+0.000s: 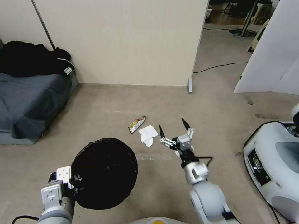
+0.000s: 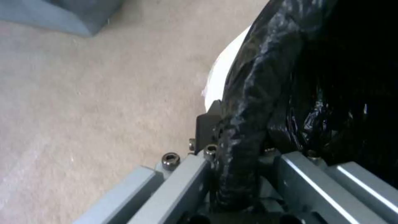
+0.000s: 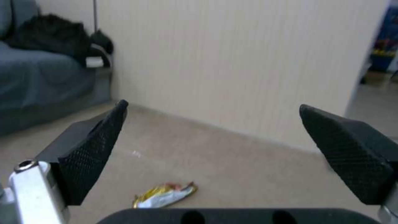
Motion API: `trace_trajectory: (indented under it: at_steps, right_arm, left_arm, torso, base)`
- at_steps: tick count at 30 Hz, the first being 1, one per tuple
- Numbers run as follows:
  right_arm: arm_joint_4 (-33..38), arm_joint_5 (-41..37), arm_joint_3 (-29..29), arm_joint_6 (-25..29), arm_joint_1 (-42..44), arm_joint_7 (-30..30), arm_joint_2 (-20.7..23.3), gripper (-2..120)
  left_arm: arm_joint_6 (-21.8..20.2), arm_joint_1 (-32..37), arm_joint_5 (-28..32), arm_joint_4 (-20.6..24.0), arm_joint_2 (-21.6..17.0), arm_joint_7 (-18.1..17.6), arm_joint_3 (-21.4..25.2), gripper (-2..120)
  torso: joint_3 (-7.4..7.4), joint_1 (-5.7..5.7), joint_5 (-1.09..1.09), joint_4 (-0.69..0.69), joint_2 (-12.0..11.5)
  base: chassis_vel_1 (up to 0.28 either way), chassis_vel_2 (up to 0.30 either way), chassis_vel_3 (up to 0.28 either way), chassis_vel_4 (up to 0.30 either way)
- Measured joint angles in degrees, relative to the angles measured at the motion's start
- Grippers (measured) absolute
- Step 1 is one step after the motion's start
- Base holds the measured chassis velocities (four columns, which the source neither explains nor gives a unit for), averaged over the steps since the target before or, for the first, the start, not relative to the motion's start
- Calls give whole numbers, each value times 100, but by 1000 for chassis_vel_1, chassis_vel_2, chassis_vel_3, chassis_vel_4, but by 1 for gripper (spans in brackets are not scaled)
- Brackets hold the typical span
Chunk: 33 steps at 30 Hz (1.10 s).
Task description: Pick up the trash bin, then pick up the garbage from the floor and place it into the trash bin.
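Note:
The trash bin [image 1: 104, 172], its rim wrapped in a black bag, hangs at lower left with my left gripper [image 1: 75, 181] shut on its near rim. In the left wrist view the bag-wrapped rim [image 2: 244, 124] is clamped between the fingers, with white bucket wall [image 2: 222, 74] beside it. Garbage lies on the floor ahead: a white tissue wad [image 1: 148, 135] and a shiny yellow snack wrapper [image 1: 136, 124]. My right gripper [image 1: 173, 127] hovers open just right of the tissue; its wrist view shows the wrapper [image 3: 164, 195] below its spread fingers [image 3: 93, 152].
A grey sofa [image 1: 28, 99] with black clothing [image 1: 34, 59] stands at the left. A beige wall panel [image 1: 124, 40] closes the back, with a doorway and a cable [image 1: 218, 67] to its right. A white machine [image 1: 274, 165] sits at the right edge.

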<state>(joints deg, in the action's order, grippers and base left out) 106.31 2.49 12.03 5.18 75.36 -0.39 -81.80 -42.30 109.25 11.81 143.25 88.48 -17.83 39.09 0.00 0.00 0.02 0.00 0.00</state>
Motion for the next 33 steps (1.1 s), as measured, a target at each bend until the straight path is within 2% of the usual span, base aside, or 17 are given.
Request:
trace_trajectory:
  at_steps: [1, 3, 4, 7, 8, 11, 12, 15, 16, 19, 20, 21, 23, 27, 29, 31, 33]
  right_arm:
    - [0, 0, 0, 0, 0, 0, 0, 100]
    - [-598, -388, -379, -416, -636, 99, 73, 100]
    - [-598, -388, -379, -416, -636, 99, 73, 100]
    - [-1420, -868, -788, -1022, -1334, 147, 75, 100]
    - [-1420, -868, -788, -1022, -1334, 147, 75, 100]
    - [-2373, -1082, -1027, -1309, -1842, 144, -65, 100]
    - [-2373, -1082, -1027, -1309, -1842, 144, -65, 100]
    - [-3239, -1045, -1112, -1322, -2225, 9, -287, 100]
    - [-3239, -1045, -1112, -1322, -2225, 9, -287, 100]
    - [-4069, -890, -1081, -1248, -2534, -136, -512, 100]
    - [-4069, -890, -1081, -1248, -2534, -136, -512, 100]
    - [-4527, -787, -1015, -1156, -2710, -224, -622, 100]
    - [-5094, -616, -886, -1015, -2947, -361, -776, 100]
    - [-5537, -492, -764, -886, -3139, -457, -914, 100]
    - [-6111, -304, -593, -653, -3377, -540, -1036, 100]
    - [-6553, -144, -450, -473, -3578, -635, -1044, 100]
    - [-6695, -83, -413, -437, -3655, -694, -1049, 100]
  left_arm:
    - [0, 0, 0, 0, 0, 0, 0, 0]
    - [0, 95, 53, -1, 67, 165, 53, 0]
    - [0, 95, 53, -1, 67, 165, 53, 0]
    - [102, 142, 174, -1, 128, 296, 130, 0]
    - [102, 142, 174, -1, 128, 296, 130, 0]
    - [227, 206, 307, -2, 171, 325, 144, 0]
    - [227, 206, 307, -2, 171, 325, 144, 0]
    - [76, 241, 381, -1, 195, 141, 112, 0]
    - [76, 241, 381, -1, 195, 141, 112, 0]
    - [20, 242, 463, -2, 214, -54, 78, 0]
    - [20, 242, 463, -2, 214, -54, 78, 0]
    - [20, 244, 462, -2, 217, -117, 80, 0]
    - [20, 258, 453, -2, 221, -155, 77, 0]
    - [18, 265, 434, -2, 237, -171, 69, 0]
    - [17, 263, 415, -2, 265, -171, 50, 0]
    - [16, 269, 381, -2, 282, -173, 34, 0]
    - [13, 279, 363, -2, 285, -163, 23, 0]
  torso:
    - [0, 0, 0, 0, 0]
    - [0, 0, -2, 0, 0]
    - [0, 0, -2, 0, 0]
    - [0, 0, -2, 0, 0]
    - [0, 0, -2, 0, 0]
    - [0, 0, -2, 0, 0]
    - [0, 0, -2, 0, 0]
    - [0, 0, -1, 0, 0]
    - [0, 0, -1, 0, 0]
    - [0, 0, -2, 0, 0]
    - [0, 0, -2, 0, 0]
    - [0, 0, -1, -1, 0]
    - [0, 0, -3, -1, 0]
    - [0, 0, -2, 0, 0]
    - [0, 0, 1, 2, 0]
    - [0, 1, -5, -1, 0]
    - [0, 1, -1, -1, 0]
  base:
    - [0, 0, 0, 0]
    - [0, 0, 0, 0]
    - [0, 0, 0, 0]
    - [0, 0, 0, 0]
    - [0, 0, 0, 0]
    - [0, 0, 0, 0]
    - [0, 0, 0, 0]
    - [0, 0, 0, 0]
    - [0, 0, 0, 0]
    - [0, 0, 0, 0]
    - [0, 0, 0, 0]
    - [0, 0, 0, 0]
    - [0, 0, 0, 0]
    - [0, 0, 0, 0]
    - [0, 0, 0, 0]
    - [0, 0, 0, 0]
    - [0, 0, 0, 0]
